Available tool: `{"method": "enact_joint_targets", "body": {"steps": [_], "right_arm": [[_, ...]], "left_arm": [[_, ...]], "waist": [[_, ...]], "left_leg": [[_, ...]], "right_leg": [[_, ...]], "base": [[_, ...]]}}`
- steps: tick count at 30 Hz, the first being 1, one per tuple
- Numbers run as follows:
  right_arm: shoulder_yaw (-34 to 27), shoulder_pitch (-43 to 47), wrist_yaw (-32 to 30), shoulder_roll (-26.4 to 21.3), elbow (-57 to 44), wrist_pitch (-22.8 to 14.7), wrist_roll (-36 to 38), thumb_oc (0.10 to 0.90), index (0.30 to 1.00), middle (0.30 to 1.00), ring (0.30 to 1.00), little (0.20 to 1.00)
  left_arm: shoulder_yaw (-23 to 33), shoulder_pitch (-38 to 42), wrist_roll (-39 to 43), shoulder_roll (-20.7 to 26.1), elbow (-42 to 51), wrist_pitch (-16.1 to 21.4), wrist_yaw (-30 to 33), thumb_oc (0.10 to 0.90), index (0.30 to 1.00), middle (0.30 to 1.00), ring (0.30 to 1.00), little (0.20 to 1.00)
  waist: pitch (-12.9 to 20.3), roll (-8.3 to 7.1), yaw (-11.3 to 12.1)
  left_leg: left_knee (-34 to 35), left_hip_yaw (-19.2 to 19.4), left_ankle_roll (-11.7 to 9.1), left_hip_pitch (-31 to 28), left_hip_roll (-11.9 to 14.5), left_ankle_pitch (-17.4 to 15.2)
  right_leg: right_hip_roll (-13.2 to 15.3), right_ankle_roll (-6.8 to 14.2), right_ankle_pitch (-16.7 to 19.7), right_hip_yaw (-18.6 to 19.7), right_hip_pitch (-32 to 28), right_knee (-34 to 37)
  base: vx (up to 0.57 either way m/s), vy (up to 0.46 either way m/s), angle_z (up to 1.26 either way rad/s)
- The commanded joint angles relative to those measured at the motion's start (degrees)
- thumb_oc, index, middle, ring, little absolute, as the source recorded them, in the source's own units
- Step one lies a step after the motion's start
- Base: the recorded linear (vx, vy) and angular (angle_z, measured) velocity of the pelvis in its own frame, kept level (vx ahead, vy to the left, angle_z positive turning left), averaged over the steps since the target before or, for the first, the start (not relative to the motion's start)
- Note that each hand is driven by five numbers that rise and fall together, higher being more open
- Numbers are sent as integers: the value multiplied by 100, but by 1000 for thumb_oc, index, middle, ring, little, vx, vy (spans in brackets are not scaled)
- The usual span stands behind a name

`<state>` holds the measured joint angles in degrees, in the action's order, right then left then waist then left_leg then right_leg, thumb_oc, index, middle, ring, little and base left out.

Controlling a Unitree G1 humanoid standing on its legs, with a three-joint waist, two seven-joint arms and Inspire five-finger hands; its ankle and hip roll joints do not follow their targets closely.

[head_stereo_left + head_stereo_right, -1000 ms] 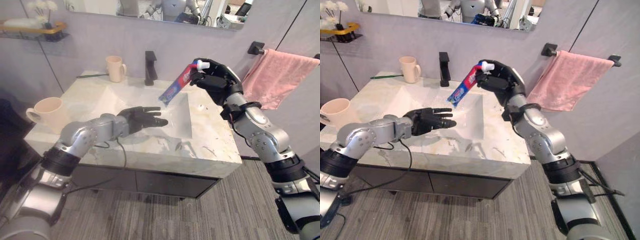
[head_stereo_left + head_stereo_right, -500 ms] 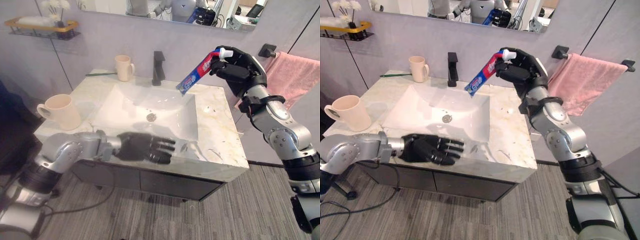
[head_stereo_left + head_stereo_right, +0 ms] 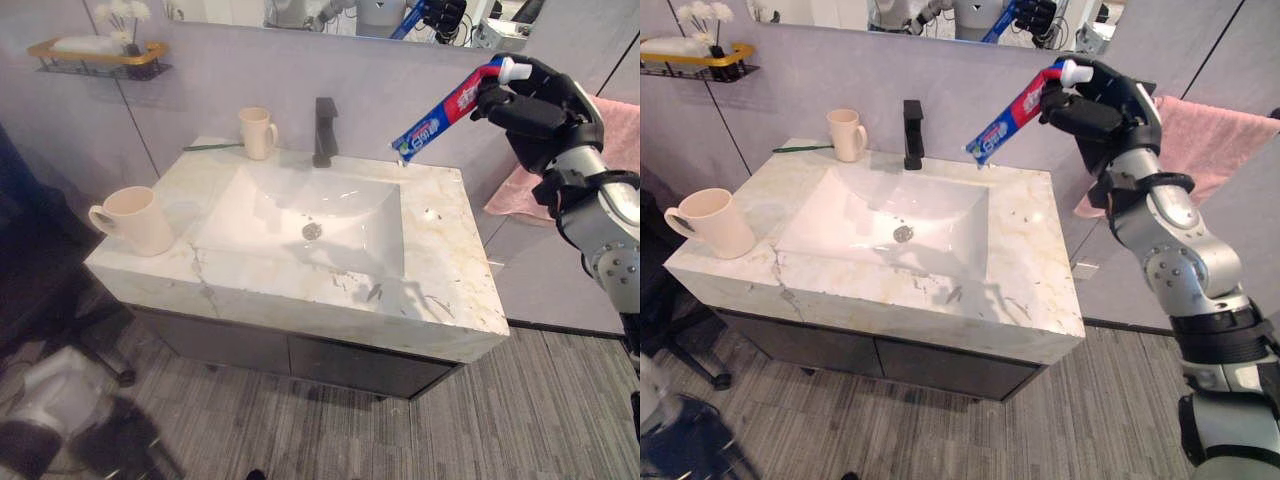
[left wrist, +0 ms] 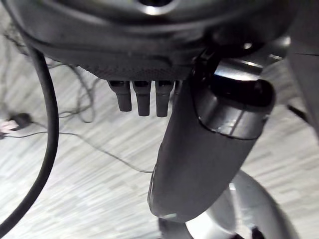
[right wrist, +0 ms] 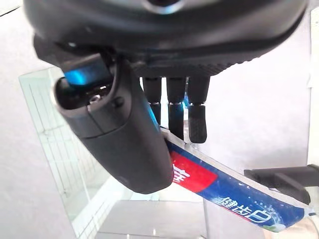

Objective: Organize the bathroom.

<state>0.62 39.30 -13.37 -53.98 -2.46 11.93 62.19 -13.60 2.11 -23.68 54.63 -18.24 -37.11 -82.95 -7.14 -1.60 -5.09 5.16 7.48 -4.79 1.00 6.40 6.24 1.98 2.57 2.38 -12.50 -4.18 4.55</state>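
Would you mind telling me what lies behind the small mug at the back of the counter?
A green toothbrush lies flat on the counter behind the small mug, reaching out toward the wall shelf side. The mug covers one end, so its bristles cannot be seen.

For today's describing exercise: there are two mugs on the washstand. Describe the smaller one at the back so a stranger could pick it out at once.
Start at the marble washstand and find the black tap at the back edge of its basin. Just to the tap's left stands the cream mug, with a green toothbrush lying beside it. The other mug is larger and sits at the front left corner.
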Motion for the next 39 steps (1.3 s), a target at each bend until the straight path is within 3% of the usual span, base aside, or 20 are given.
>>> {"method": "enact_joint_targets", "body": {"steps": [1, 2, 3, 4, 6, 7, 8, 9, 10, 12, 16, 24, 27, 39], "right_arm": [[-233, 1145, 175, -133, -129, -417, 85, 400, 300, 300, 300, 300], [-242, 1148, 202, -115, -123, -387, 68, 400, 300, 300, 300, 300], [-288, 1121, 298, 64, -136, -260, -49, 400, 300, 300, 300, 300], [-295, 1111, 313, 128, -157, -192, -104, 400, 300, 300, 300, 300], [-264, 1033, 218, 307, -338, -15, -164, 400, 300, 300, 300, 300], [-257, 1005, 167, 368, -393, 56, -173, 400, 300, 300, 300, 300], [-254, 976, 79, 465, -500, 220, -226, 400, 300, 300, 300, 300], [-248, 975, 58, 479, -527, 266, -235, 400, 300, 300, 300, 300], [-238, 904, 26, 539, -567, 367, -267, 400, 300, 300, 300, 300], [-305, 721, 144, 629, -512, 457, -346, 400, 300, 300, 300, 300], [-390, 496, 286, 730, -440, 462, -518, 400, 300, 300, 300, 300], [-443, 411, 435, 705, -427, 589, -503, 400, 300, 300, 300, 300], [-412, 399, 486, 663, -419, 591, -440, 400, 300, 300, 300, 300], [-326, 418, 680, 728, -244, 563, -512, 400, 300, 300, 300, 300]], "left_arm": [[-504, -56, -247, -350, -518, 66, 919, 800, 900, 900, 900, 900], [-541, -40, -308, -431, -635, 23, 1123, 800, 900, 900, 900, 900], [-634, -27, -496, -760, -1320, 24, 2318, 800, 900, 900, 900, 900], [-557, -26, -460, -955, -1729, -75, 2932, 800, 900, 900, 900, 900], [-322, 159, 85, -1538, -2983, -59, 5168, 800, 900, 900, 900, 900], [-232, 222, 203, -1673, -3309, -124, 5658, 800, 900, 900, 900, 900], [-69, 332, 453, -2026, -4104, 140, 6509, 800, 900, 900, 900, 900], [-68, 371, 591, -2113, -4244, 172, 6760, 800, 900, 900, 900, 900], [-26, 416, 1069, -2491, -4853, 468, 8001, 800, 900, 900, 900, 900], [39, 302, 1399, -2849, -5683, 1037, 9145, 800, 900, 900, 900, 900], [104, 88, 1574, -3105, -6193, 1300, 9756, 800, 900, 900, 900, 900], [91, -63, 1305, -3175, -6247, 1344, 9453, 800, 900, 900, 900, 900], [98, -48, 1684, -3153, -6179, 1426, 9416, 800, 900, 900, 900, 900], [76, -39, 1812, -3121, -6034, 1552, 9271, 800, 900, 900, 900, 900]], "waist": [[818, 149, 9], [822, 154, 6], [836, 144, -13], [842, 123, -15], [850, 89, -49], [862, 62, -60], [881, 9, -89], [884, 4, -98], [898, -51, -115], [901, -162, -124], [855, -290, -85], [805, -346, -62], [795, -344, -62], [782, -279, -14]], "left_leg": [[-16, 355, -60, -216, 262, -346], [-16, 360, -61, -213, 264, -349], [-16, 351, -66, -185, 278, -341], [-16, 353, -64, -176, 287, -339], [-16, 361, -54, -151, 305, -335], [-16, 366, -53, -147, 310, -337], [-16, 370, -51, -125, 326, -334], [-16, 369, -51, -116, 331, -333], [-16, 365, -56, -99, 351, -328], [-16, 365, -82, -69, 385, -309], [-16, 329, -118, -13, 416, -275], [-16, 352, -107, -22, 429, -276], [-16, 361, -89, -26, 416, -285], [-16, 314, -47, -12, 354, -288]], "right_leg": [[17, 603, -462, 194, 134, -390], [17, 604, -469, 187, 141, -398], [0, 588, -503, 189, 169, -432], [-7, 579, -518, 190, 182, -448], [-21, 547, -554, 158, 207, -469], [-28, 538, -562, 157, 212, -466], [-40, 520, -584, 171, 230, -482], [-41, 514, -590, 173, 237, -488], [-63, 493, -589, 185, 237, -480], [-101, 467, -588, 197, 216, -464], [-141, 442, -596, 187, 174, -460], [-143, 441, -620, 204, 146, -491], [-142, 439, -635, 217, 128, -490], [-114, 439, -682, 265, 95, -532]], "base": [[3, 26, 7], [0, 19, 7], [-2, 9, 4], [6, 8, 3], [0, 0, 0], [0, 0, 0], [0, 0, 0], [12, -30, -3], [17, -36, -3], [17, -65, 2], [2, -46, 4], [0, -4, 1], [0, 0, 0], [0, 0, 0]]}}
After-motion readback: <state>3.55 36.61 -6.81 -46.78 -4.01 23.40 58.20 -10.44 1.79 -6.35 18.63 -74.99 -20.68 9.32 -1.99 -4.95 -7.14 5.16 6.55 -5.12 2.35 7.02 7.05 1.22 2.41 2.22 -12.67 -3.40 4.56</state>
